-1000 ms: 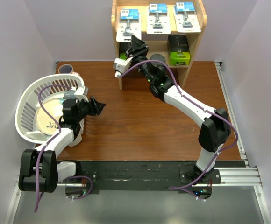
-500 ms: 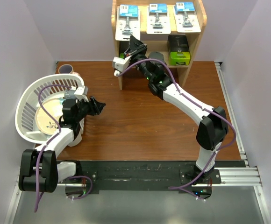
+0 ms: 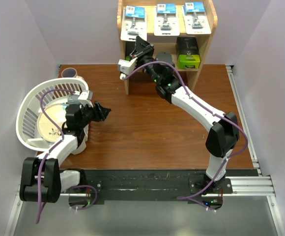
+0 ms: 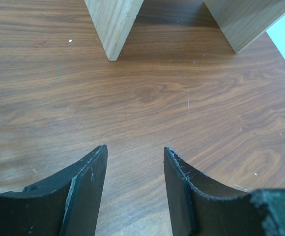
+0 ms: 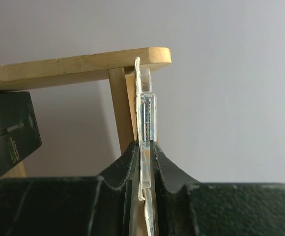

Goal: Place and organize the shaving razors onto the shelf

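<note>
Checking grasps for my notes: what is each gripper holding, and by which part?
The right gripper pinches the leftmost blister card by its lower end. The left gripper is open, holding nothing.

Arm status: right arm extended, left arm folded.
Right gripper [image 3: 139,45] reaches far forward, fingers [image 5: 128,160] clamped on a blister card [image 5: 146,110]; left gripper [image 3: 103,112] sits low, fingers [image 4: 91,172] parted, holding nothing.
</note>
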Robot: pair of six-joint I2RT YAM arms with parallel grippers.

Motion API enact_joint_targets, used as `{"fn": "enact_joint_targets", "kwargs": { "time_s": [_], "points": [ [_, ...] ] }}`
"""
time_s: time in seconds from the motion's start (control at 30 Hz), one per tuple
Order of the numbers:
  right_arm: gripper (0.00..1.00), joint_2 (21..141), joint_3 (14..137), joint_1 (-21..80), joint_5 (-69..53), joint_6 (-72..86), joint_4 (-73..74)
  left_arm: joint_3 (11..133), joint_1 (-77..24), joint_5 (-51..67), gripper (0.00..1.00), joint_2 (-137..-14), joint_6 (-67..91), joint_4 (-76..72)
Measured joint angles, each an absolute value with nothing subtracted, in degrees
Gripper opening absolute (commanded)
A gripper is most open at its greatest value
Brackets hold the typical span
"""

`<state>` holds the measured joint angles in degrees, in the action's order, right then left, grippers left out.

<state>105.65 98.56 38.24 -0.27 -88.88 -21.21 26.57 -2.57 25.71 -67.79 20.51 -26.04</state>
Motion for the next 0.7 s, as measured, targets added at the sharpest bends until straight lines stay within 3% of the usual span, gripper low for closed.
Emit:
{"fn": "enact_joint_targets", "kwargs": {
  "time_s": [0.7],
  "points": [
    [0.01,108.53,102.98,35.86,-3.03,-94.21,-17.91,26.57,-2.57,25.71,0.54,-67.79,20.49,-26.04]
  ]
}}
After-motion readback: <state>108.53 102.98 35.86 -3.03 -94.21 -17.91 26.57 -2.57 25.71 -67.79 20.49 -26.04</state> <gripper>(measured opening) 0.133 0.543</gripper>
